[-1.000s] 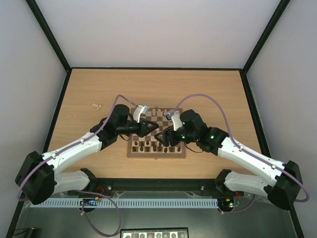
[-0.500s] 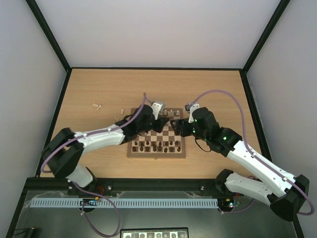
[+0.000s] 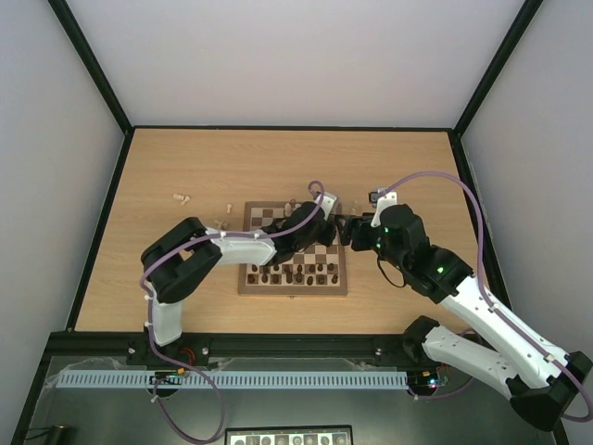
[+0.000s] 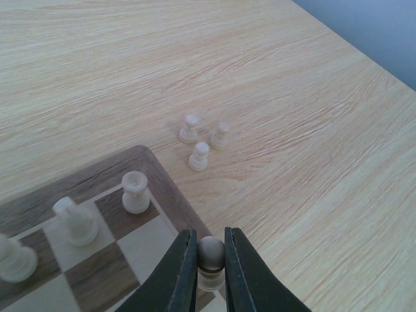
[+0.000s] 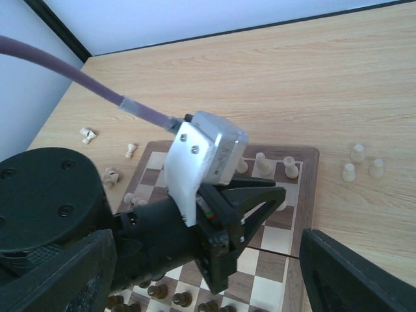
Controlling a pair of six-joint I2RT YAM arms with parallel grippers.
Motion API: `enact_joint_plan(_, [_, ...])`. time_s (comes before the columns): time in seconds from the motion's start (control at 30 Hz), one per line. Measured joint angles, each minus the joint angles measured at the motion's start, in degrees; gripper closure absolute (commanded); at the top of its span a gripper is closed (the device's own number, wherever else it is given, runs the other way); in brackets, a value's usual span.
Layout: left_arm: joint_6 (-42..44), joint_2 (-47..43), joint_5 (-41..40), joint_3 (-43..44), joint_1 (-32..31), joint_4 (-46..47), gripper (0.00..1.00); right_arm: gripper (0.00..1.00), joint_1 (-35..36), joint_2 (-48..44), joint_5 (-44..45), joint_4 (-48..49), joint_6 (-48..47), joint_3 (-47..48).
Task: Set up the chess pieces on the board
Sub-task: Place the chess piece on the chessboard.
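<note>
Left wrist: fingers (image 4: 184, 276) pinch pawn (image 4: 210, 253); top external hides it.

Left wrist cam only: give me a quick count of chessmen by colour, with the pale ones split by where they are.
Off-board pale chessmen on the table: 3
On-board pale chessmen on the board: 3
Held pale chessman in the left gripper: 1
Dark chessmen in this view: 0
Total: 7
</note>
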Motion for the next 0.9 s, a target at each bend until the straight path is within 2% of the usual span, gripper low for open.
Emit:
enact_joint_plan(0.23, [0.39,4.72,-2.19,3.30,-0.68,1.07,0.98,0.22,-0.09,0.15,-0.28,0.04,-0.17,-0.66])
enact_joint_plan(0.9, [0.94,8.92,-7.50,3.65,-0.76,0.83,0.98,0.21,-0.57,0.66,-1.84,0.31,-0.22,-1.79])
